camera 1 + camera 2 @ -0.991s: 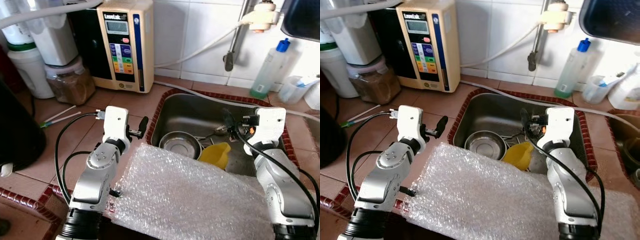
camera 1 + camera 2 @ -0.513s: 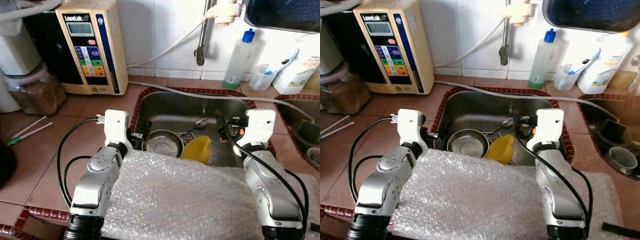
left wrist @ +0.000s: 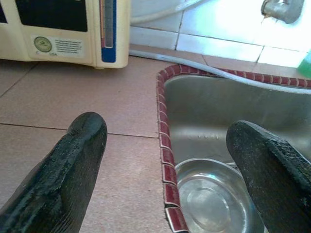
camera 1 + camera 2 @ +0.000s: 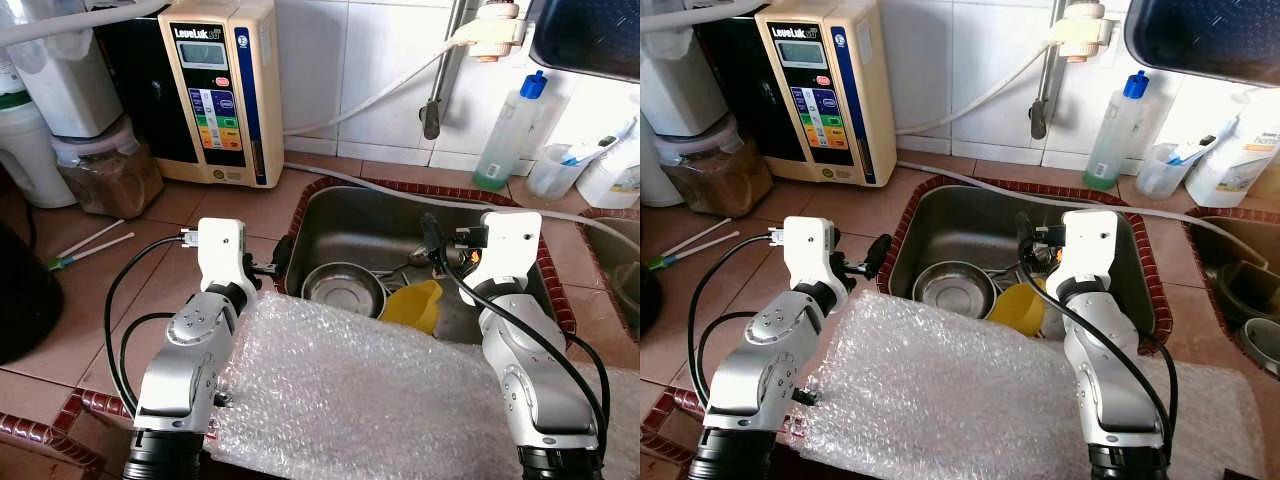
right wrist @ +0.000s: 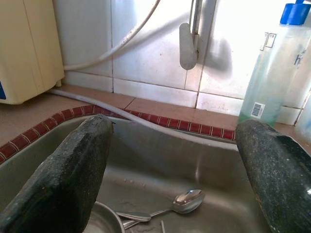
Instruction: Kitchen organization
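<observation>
A bubble-wrap sheet (image 4: pixel 370 390) covers the counter's front edge, the cream "LeveLuk" unit (image 4: pixel 222 90) stands behind, the sink (image 4: pixel 385 225) holds a steel bowl (image 4: pixel 345 290), yellow cup (image 4: pixel 412 305) and spoon (image 5: pixel 187 198), left gripper (image 3: pixel 165 165) and right gripper (image 5: pixel 172 165) spread wide, empty, the left one by the sink's left edge, the right one above the sink

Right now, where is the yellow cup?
In the left eye view the yellow cup sits inside the sink, at its near edge, just right of the round metal bowl and behind the bubble wrap.
</observation>
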You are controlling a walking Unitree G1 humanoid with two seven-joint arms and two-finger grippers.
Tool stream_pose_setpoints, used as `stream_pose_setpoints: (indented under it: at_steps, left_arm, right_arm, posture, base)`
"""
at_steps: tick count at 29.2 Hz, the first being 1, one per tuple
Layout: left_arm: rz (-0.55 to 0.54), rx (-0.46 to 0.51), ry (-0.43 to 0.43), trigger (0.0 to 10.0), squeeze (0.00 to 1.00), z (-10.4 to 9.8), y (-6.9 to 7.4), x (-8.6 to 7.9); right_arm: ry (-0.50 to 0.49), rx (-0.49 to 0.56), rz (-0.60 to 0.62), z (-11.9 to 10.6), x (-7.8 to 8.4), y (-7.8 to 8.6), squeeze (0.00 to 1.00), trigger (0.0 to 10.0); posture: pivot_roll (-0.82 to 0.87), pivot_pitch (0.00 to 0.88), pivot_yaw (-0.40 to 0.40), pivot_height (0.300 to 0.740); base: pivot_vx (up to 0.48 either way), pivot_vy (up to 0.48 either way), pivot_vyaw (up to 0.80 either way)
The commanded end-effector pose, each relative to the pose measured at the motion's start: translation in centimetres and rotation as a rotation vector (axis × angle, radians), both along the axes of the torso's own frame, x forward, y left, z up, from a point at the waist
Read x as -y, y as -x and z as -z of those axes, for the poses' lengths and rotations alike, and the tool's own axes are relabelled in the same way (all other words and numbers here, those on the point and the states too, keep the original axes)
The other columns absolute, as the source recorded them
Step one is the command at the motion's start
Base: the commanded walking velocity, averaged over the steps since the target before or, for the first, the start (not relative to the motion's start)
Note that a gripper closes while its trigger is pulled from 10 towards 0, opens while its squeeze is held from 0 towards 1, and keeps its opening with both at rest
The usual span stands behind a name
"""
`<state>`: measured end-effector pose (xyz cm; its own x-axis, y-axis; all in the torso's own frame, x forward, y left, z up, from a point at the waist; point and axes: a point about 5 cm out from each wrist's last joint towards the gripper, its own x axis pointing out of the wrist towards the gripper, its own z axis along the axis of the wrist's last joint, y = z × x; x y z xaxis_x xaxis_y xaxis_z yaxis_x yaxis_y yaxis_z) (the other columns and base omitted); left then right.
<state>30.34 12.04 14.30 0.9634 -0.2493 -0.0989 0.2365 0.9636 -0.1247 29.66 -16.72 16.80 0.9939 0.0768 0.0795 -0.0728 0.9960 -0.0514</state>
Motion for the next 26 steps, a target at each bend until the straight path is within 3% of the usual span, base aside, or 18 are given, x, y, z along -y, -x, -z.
stream_pose_setpoints:
  at_steps: [1,13,18,26]
  left_arm:
    - [-0.007,0.021,0.000,10.0,0.00,-0.4,0.1,-0.1]
    - [-0.007,0.021,0.000,10.0,0.00,-0.4,0.1,-0.1]
    - [-0.077,0.059,-0.044,10.0,0.00,-1.1,0.9,-1.5]
    - [-0.088,0.083,-0.043,10.0,0.00,-1.5,0.6,-1.3]
  right_arm:
    - [0.004,0.017,0.001,-0.3,0.1,0.0,0.00,10.0]
    - [0.004,0.017,0.001,-0.3,0.1,0.0,0.00,10.0]
    - [0.051,0.048,-0.006,-1.0,-0.2,-0.4,0.00,10.0]
    - [0.044,0.041,-0.003,-0.8,-0.2,-0.4,0.00,10.0]
  posture:
    - [0.05,0.000,0.020,0.740]
    - [0.05,0.000,0.020,0.740]
    - [0.06,0.000,0.003,0.740]
    - [0.06,0.000,0.006,0.740]
  base:
    - [0.000,0.000,0.00]
    - [0.000,0.000,0.00]
    - [0.000,0.000,0.00]
    - [0.000,0.000,0.00]
